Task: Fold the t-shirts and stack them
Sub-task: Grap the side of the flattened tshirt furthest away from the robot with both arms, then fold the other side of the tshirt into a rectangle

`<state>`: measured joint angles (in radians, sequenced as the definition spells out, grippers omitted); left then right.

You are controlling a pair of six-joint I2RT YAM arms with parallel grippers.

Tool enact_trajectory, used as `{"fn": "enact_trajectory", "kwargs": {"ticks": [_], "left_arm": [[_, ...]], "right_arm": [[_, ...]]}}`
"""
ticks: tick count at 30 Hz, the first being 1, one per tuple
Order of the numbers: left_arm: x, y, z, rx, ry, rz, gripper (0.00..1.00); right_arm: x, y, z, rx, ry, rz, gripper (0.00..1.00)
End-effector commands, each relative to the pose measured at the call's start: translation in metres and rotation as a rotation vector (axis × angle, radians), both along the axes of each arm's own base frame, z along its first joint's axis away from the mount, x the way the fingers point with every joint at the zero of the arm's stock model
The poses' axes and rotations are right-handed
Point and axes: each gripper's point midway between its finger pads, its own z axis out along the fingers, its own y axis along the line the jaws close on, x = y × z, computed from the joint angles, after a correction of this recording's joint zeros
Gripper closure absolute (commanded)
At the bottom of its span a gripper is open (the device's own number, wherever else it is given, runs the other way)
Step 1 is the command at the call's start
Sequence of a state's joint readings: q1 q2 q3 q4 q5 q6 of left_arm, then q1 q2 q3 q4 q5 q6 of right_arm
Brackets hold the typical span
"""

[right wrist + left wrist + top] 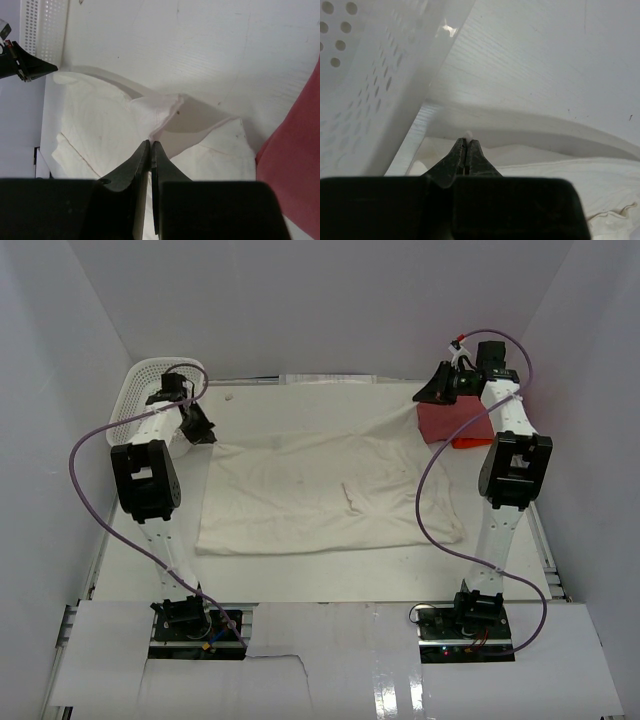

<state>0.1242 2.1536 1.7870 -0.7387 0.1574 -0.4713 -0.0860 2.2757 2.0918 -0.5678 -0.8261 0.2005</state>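
The cream-white t-shirt [330,495] lies spread across the middle of the table. Its two far corners are lifted and its far edge is stretched taut between my grippers. My left gripper [207,436] is shut on the far left corner; in the left wrist view a bit of cloth pokes out past the closed tips [466,141]. My right gripper [424,397] is shut on the far right corner, and the cloth [100,120] rises to its tips [151,145]. The red t-shirt [455,426] lies folded at the far right, partly under my right arm, and shows in the right wrist view [295,165].
A white plastic mesh basket [150,385] stands at the far left corner, close beside my left gripper; it fills the left of the left wrist view [360,75]. White walls enclose the table on three sides. Purple cables loop off both arms.
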Motion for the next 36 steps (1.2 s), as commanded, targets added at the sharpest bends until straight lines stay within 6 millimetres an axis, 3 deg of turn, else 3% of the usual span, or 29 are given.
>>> {"fn": "enact_trajectory", "kwargs": {"ticks": [1, 13, 24, 36], "left_arm": [[0.004, -0.002, 0.038, -0.017, -0.114, -0.021, 1.0], [-0.005, -0.006, 0.059, -0.007, -0.187, -0.05, 1.0], [-0.017, -0.005, 0.076, 0.014, -0.231, -0.037, 1.0], [-0.043, -0.001, 0.069, 0.01, -0.208, -0.014, 1.0]], "right_arm": [[-0.008, -0.005, 0.049, -0.013, -0.127, 0.009, 0.92], [-0.031, -0.003, 0.056, -0.028, -0.119, 0.022, 0.92], [-0.059, -0.003, 0.04, -0.053, -0.081, 0.022, 0.92], [-0.09, -0.004, 0.038, -0.08, -0.075, 0.015, 0.92]]}}
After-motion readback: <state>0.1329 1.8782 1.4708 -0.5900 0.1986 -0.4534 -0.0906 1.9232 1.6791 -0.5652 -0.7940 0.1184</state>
